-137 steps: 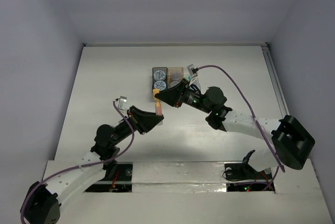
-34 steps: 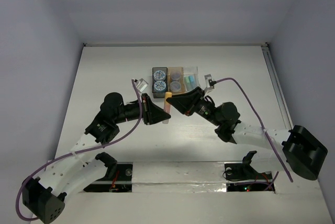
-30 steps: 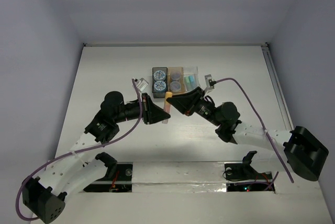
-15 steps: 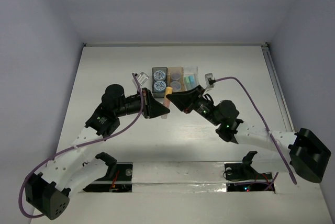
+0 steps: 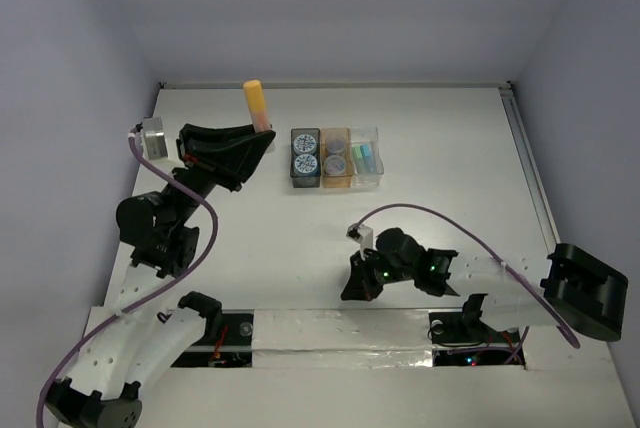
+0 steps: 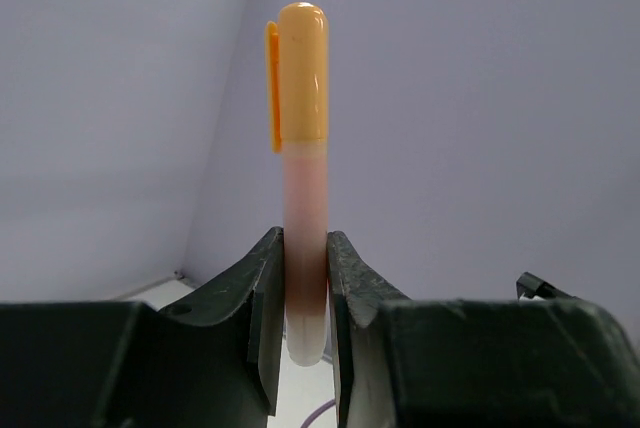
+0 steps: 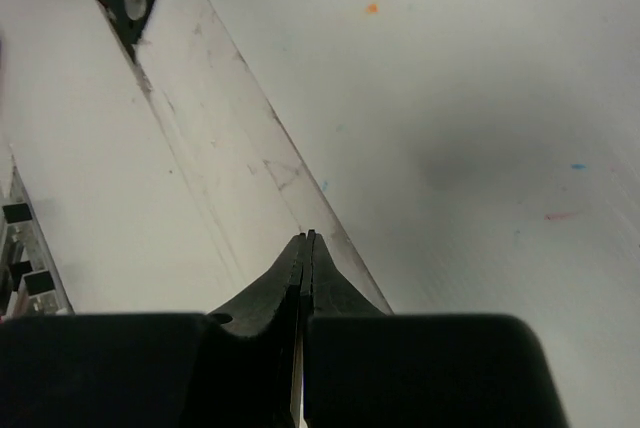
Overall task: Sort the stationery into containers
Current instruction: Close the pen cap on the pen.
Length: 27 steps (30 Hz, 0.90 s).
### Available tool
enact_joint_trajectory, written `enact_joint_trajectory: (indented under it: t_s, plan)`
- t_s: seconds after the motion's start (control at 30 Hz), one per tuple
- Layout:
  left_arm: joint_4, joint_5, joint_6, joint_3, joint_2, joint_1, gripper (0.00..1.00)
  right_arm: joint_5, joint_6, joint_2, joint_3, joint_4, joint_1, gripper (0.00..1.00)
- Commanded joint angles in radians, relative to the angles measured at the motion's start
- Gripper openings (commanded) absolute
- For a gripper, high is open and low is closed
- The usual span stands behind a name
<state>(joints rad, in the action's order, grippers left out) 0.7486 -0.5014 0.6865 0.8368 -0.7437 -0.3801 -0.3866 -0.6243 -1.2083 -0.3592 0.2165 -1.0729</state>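
Over the far-left part of the matte white table (image 5: pixel 450 168), the left two-finger gripper (image 6: pixel 303 248) is raised and pinches an orange-capped marker pen (image 6: pixel 303 98) by its pale, translucent lower barrel. The pen stands upright with its cap uppermost, clear of the surface.

The left wrist view shows the grip closest: black moulded fingers (image 6: pixel 262 288) press on either side of the barrel, and a flat clip runs down the left side of the rounded cap.

Only the overhead view shows the containers, which are joined in a row to the right of the pen and apart from it:
- The dark grey box (image 5: pixel 305 185) holds two round patterned discs (image 5: pixel 305 161).
- The tan-orange box (image 5: pixel 336 186) holds purple-grey discs (image 5: pixel 337 147).
- The clear plastic box (image 5: pixel 377 160) holds teal and light-blue stubs (image 5: pixel 365 156).

The right gripper (image 7: pixel 303 248) lies low near the table's near edge, its fingers pressed together along a hairline seam.

The right wrist view alone shows small orange, blue and red flecks (image 7: pixel 371 8) on the table. It also shows a scuffed pale strip (image 7: pixel 240 138) running diagonally.

Plain pale lavender-grey walls (image 5: pixel 330 8) enclose the table on three sides.
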Motion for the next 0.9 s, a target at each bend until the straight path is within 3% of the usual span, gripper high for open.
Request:
enact_joint_trajectory:
  t_s: [0.0, 0.23, 0.33, 0.37, 0.4, 0.5, 0.67, 0.87]
  plan:
    - [0.072, 0.012, 0.022, -0.074, 0.004, -0.003, 0.0, -0.018, 0.023, 0.047, -0.067, 0.041, 0.002, 0.0]
    - [0.063, -0.014, 0.045, -0.237, 0.092, -0.003, 0.0, 0.129, 0.087, 0.228, -0.161, -0.017, 0.002, 0.03]
    - [0.077, -0.035, 0.08, -0.367, 0.125, -0.003, 0.0, 0.196, 0.152, 0.308, -0.228, -0.052, 0.002, 0.39]
    - [0.08, -0.048, 0.09, -0.395, 0.133, -0.003, 0.0, 0.202, 0.167, 0.32, -0.248, -0.058, 0.011, 0.58]
    - [0.086, -0.051, 0.1, -0.419, 0.142, -0.003, 0.0, 0.204, 0.198, 0.326, -0.267, -0.062, 0.024, 0.65]
    - [0.122, -0.075, 0.149, -0.514, 0.181, -0.003, 0.0, 0.196, 0.248, 0.316, -0.351, -0.069, 0.034, 0.79]
    - [0.13, -0.092, 0.186, -0.593, 0.263, -0.003, 0.0, 0.177, 0.287, 0.27, -0.448, -0.043, 0.074, 0.92]
    - [0.248, -0.158, 0.255, -0.652, 0.25, -0.003, 0.0, 0.046, 0.241, 0.156, -0.494, 0.063, 0.178, 0.97]
